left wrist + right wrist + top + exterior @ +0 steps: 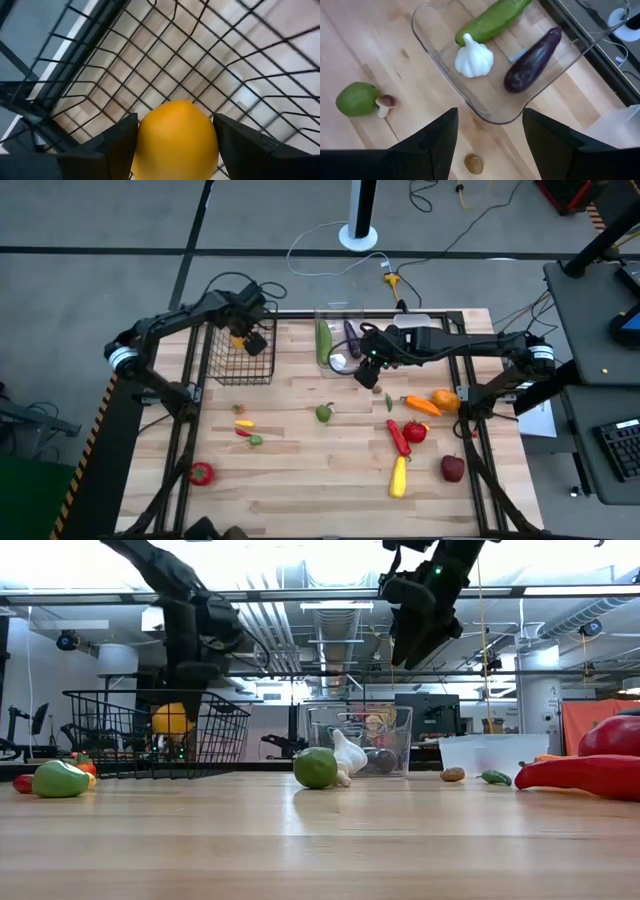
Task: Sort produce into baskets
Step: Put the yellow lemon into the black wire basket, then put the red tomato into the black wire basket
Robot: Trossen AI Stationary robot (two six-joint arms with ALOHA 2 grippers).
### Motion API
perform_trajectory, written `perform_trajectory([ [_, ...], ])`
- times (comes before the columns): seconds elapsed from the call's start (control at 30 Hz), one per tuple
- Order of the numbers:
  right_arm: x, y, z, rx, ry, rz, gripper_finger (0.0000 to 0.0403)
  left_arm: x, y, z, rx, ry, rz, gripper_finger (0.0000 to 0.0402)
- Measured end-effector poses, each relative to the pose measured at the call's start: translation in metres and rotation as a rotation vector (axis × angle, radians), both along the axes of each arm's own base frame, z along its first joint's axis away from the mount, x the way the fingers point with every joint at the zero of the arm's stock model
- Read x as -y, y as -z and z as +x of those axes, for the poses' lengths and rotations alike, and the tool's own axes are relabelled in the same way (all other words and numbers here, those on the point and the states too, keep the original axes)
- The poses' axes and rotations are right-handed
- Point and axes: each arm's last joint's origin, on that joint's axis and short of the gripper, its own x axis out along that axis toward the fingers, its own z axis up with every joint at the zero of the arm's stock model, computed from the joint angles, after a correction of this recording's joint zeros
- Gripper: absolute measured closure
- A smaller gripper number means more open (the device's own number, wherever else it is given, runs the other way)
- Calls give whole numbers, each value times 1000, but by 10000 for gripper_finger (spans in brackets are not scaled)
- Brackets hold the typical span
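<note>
Orange and round, a fruit (pixel 176 137) sits clamped between the left gripper's (pixel 243 337) fingers, held above the black wire basket (pixel 240 350) at far left, presumably for dropping in. Right of it, the right gripper (pixel 368 372), released and empty, hangs over the clear bin (pixel 485 97) holding cucumber (pixel 490 22), garlic (pixel 474 61) and eggplant (pixel 532 60); other produce lies scattered nearer.

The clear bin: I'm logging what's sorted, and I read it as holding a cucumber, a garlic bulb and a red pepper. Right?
Not quite. The right wrist view shows the clear bin holding a cucumber, a garlic bulb and a purple eggplant, not a red pepper.
</note>
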Motion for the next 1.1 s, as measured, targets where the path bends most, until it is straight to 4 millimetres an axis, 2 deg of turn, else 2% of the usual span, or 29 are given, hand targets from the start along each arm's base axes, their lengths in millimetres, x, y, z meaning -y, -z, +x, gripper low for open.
perform_trajectory([
  [0.3, -1, -1, 1, 10, -9, 8, 188, -11, 22, 6, -131, -33, 35, 167],
  [0.7, -1, -10, 3, 42, -6, 12, 188, -12, 15, 7, -104, 10, 76, 120],
  [0.87, -2, -16, 3, 64, 6, 36, 188, -6, 3, 4, -71, 13, 108, 119],
  [1.0, -4, -25, 3, 87, 9, 115, 188, 7, -19, 1, 9, 24, 166, 119],
  [1.1, -9, -26, -1, 58, 57, 196, 188, 24, -40, -1, 109, 52, 193, 123],
])
